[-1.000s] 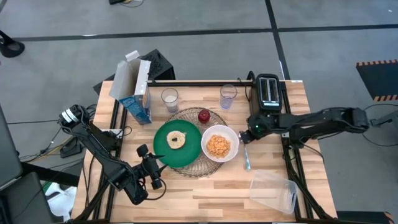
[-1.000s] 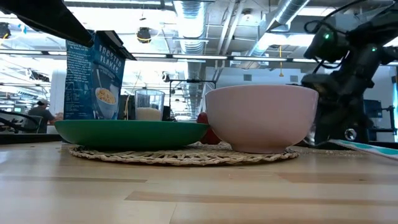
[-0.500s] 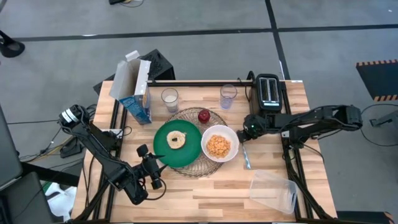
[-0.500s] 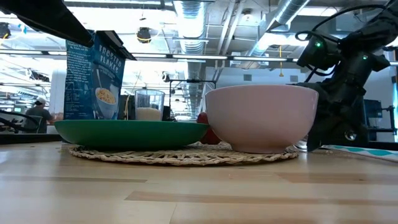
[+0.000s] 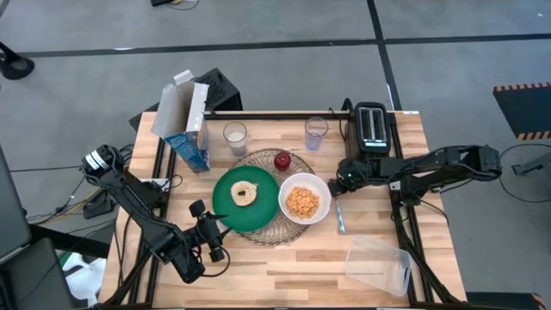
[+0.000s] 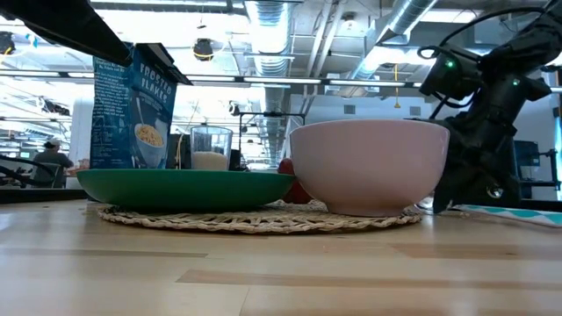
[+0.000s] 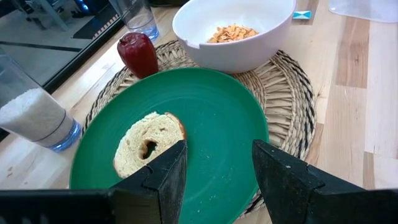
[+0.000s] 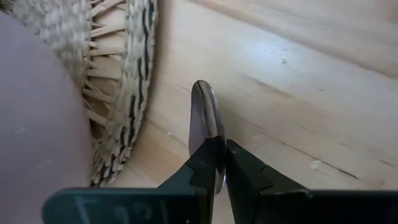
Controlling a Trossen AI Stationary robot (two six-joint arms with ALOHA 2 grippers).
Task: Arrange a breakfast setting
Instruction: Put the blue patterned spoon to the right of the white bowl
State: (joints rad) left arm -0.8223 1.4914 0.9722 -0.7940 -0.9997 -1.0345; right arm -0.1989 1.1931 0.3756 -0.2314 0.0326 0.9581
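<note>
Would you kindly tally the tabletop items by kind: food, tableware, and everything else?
Food: 4 – bagel, apple, cereal, cereal box
Tableware: 5 – plate, bowl, spoon, two glasses
Other: 3 – mat, toaster, plastic tub
Total: 12

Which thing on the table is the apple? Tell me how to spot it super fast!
Start at the round woven mat in the middle of the wooden table. On it sit a green plate with a bagel and a white bowl of orange cereal. The apple stands on the mat's far edge behind them, toward the two glasses: small, round, and the only dark red thing there.
</note>
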